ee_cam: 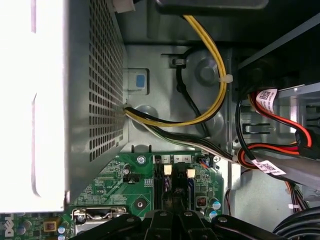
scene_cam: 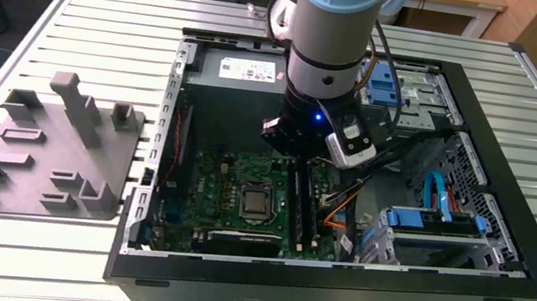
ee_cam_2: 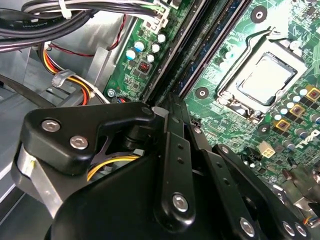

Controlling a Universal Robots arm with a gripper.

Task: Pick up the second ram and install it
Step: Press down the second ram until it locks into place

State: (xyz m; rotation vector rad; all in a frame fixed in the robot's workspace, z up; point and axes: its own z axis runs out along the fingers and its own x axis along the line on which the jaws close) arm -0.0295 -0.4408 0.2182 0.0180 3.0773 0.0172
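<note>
My gripper (scene_cam: 296, 157) hangs inside the open computer case (scene_cam: 334, 282), over the far end of the black memory slots (scene_cam: 303, 207). In the second wrist view its black fingers (ee_cam_2: 170, 125) meet at a point, so the gripper (ee_cam_2: 170, 102) is shut. It sits just over the end of the slots (ee_cam_2: 165, 75). A long dark stick, the ram (ee_cam_2: 200, 47), stands on edge in one slot and runs away from the fingertips. I cannot tell whether the fingers touch it. In the first wrist view the gripper's linkage (ee_cam: 170, 217) sits over the slot ends with pale latches (ee_cam: 167, 170).
The processor socket (ee_cam_2: 265, 77) lies beside the slots on the green board. A grey power supply (ee_cam: 95, 75) and bundled cables (ee_cam: 215, 75) crowd the far end. Drive cages with blue parts (scene_cam: 438, 222) fill the exterior view's right. A grey moulded holder block (scene_cam: 47, 151) rests outside the case.
</note>
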